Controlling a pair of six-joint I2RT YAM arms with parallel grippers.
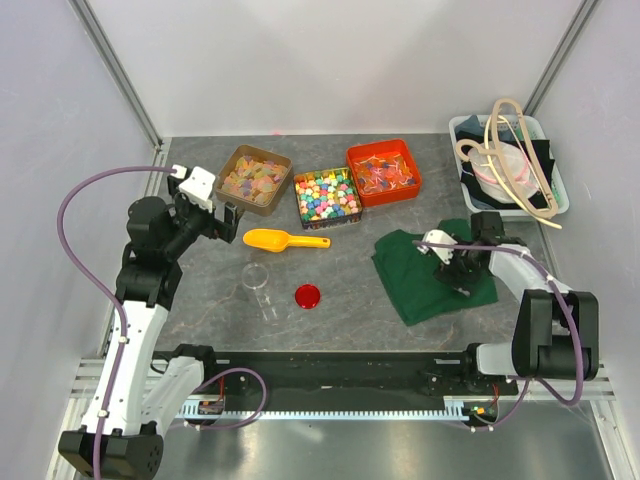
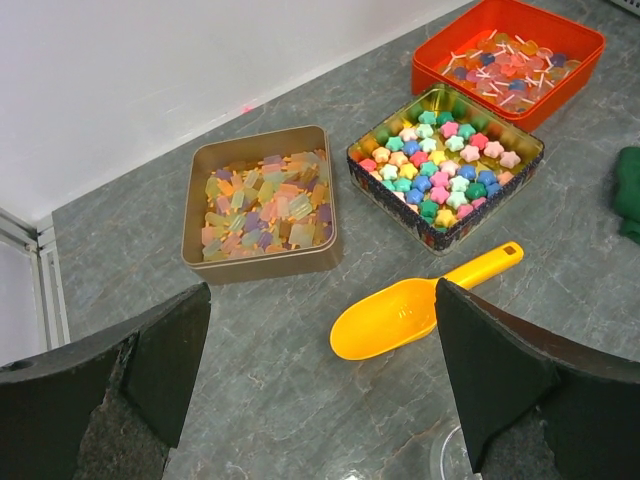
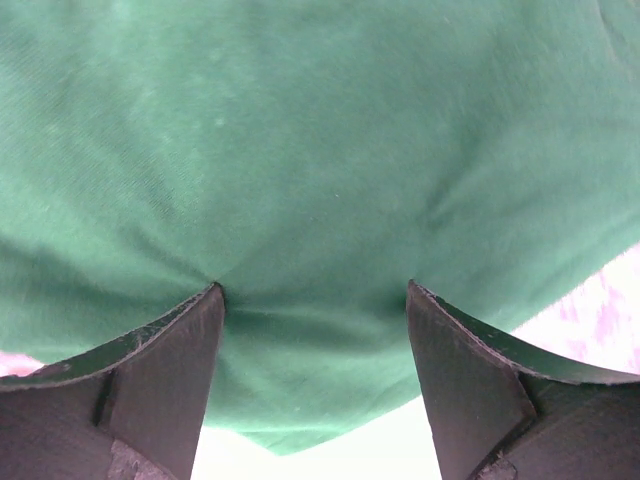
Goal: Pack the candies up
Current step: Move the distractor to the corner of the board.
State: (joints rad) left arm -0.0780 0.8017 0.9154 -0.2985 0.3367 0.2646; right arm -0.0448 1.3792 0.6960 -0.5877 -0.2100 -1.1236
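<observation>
The pale pastel candies fill a gold-brown tin at the back left, and they also show in the left wrist view. My left gripper is open and empty. It hovers in front of that tin, with the yellow scoop just to its right. In the left wrist view the scoop lies between the left gripper's fingers. A clear cup stands in front of the scoop. My right gripper is open with its fingertips down on a green cloth.
A dark tin of bright star-shaped candies and an orange box of red and blue candies stand to the right of the gold tin. A red lid lies near the cup. A white basket of items stands at the back right.
</observation>
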